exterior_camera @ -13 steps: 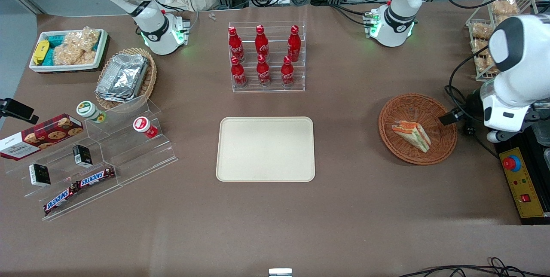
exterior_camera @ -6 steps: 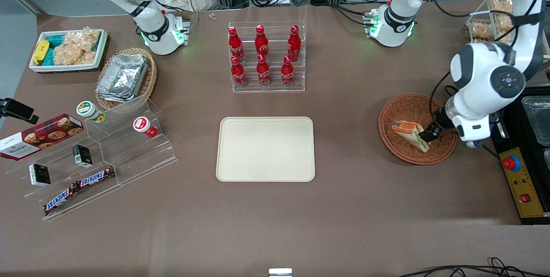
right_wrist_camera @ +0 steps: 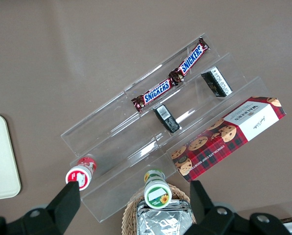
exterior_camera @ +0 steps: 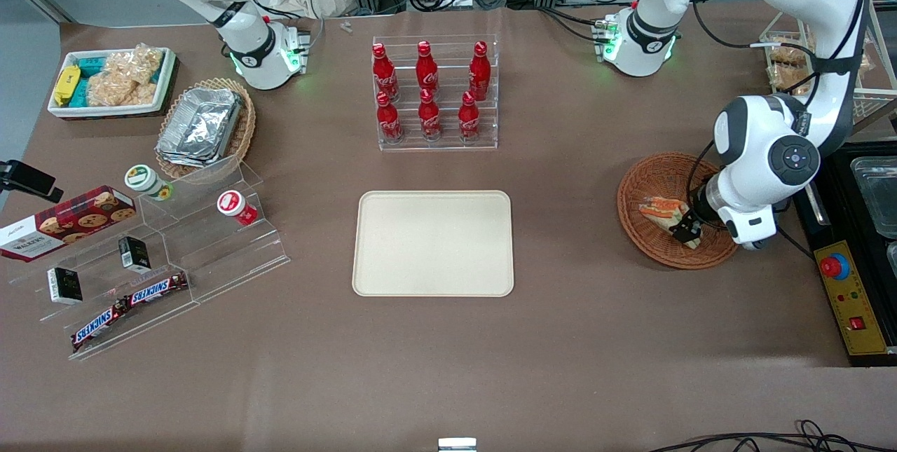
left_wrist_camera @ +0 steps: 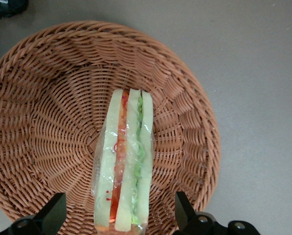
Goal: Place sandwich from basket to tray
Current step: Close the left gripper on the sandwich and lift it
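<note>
The wrapped sandwich (exterior_camera: 661,211) (left_wrist_camera: 124,161), a white-bread wedge with orange-red and green filling stripes, lies in the round reddish-brown wicker basket (exterior_camera: 659,172) (left_wrist_camera: 48,98). My left gripper (exterior_camera: 685,228) (left_wrist_camera: 120,215) hangs low over the basket, open, with one finger on each side of the sandwich's wide end and a gap between each finger and the wrap. The cream-beige tray (exterior_camera: 433,243) sits bare at the table's middle, well apart from the basket toward the parked arm's end.
A clear rack of red cola bottles (exterior_camera: 434,93) stands farther from the front camera than the tray. A black control box with a red button (exterior_camera: 851,298) sits beside the basket at the working arm's end. A wire rack of snack bags (exterior_camera: 792,59) stands above it.
The left arm came down over the basket. Its gripper now straddles the sandwich. The sandwich has not moved.
</note>
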`<state>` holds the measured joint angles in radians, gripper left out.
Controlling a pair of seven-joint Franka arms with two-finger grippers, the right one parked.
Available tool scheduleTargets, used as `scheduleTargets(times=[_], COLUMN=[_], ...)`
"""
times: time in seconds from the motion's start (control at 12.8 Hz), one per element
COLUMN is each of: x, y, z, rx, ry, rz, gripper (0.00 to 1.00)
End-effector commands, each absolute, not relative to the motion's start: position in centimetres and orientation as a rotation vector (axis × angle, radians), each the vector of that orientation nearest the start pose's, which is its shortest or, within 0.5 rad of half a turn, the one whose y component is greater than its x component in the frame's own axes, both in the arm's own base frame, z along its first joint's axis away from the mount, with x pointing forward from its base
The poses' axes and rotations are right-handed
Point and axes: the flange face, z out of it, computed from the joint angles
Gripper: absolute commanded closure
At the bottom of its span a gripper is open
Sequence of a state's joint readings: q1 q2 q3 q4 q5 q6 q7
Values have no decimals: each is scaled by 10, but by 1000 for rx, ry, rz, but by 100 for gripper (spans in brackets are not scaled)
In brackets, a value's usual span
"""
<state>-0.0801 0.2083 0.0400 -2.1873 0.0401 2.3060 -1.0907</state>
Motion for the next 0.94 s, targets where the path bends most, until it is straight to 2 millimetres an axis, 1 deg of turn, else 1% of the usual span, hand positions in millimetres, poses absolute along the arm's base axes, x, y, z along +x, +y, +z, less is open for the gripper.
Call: scheduleTargets(times=[0.0, 0.31, 0.39, 0.47, 0.55, 0.7, 0.86], x=[538, 530, 529, 529, 530, 533, 540], y=[-21, -27, -27, -27, -26, -27, -28], z=[276, 249, 246, 247, 249, 256, 282], rx=[-2641, -2605, -2601, -2593, -2580, -2567, -2597], ry=[-1521, -1568, -1571, -1585, -1610, -1647, -1638], rz=[79, 90, 93, 91, 84, 63, 25], gripper=[0, 1, 15, 66, 99, 100, 100])
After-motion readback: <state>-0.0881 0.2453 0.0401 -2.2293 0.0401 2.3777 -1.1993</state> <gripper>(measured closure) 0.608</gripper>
